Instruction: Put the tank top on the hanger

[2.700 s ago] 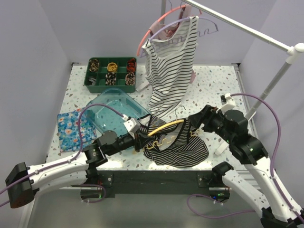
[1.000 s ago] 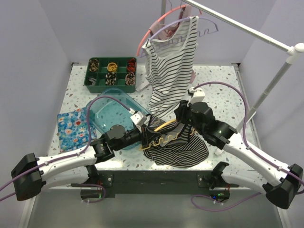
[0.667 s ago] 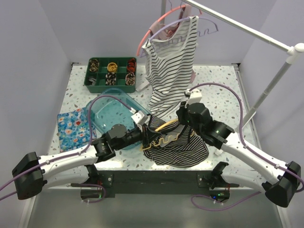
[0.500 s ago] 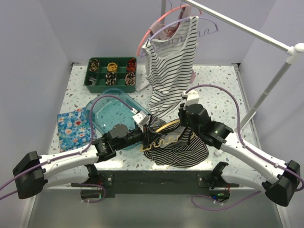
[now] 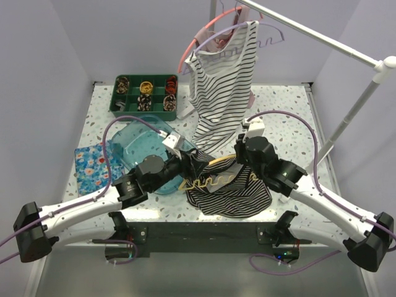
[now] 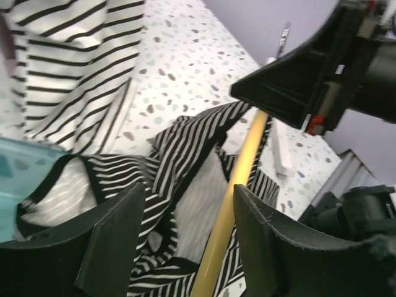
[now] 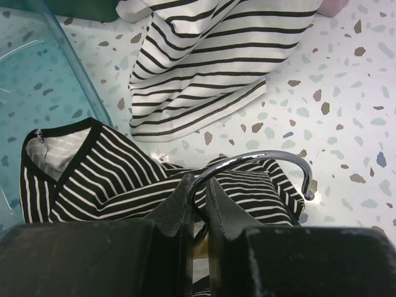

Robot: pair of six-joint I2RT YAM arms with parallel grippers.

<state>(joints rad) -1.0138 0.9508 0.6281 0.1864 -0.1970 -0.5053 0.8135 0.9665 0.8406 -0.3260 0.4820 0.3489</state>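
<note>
Near table (image 5: 291, 117) front edge, tank top (image 5: 232, 195).

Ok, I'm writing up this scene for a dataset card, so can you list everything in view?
dark tank top: one, black with thin white stripes, bunched on the table's near side
yellow hanger: one, yellow with a metal hook, among the dark top's folds
white tank top: one, white with black stripes, hanging at the back
pink hanger: one, pink, on the rail
lilac hanger: one, lilac, on the rail
rail: one, white, upper right
tray: one, green, back left
bin: one, clear teal, left of centre
cloth: one, blue floral, left
table: one, speckled white
left hand: black, open
right hand: black, shut on the yellow hanger
</note>
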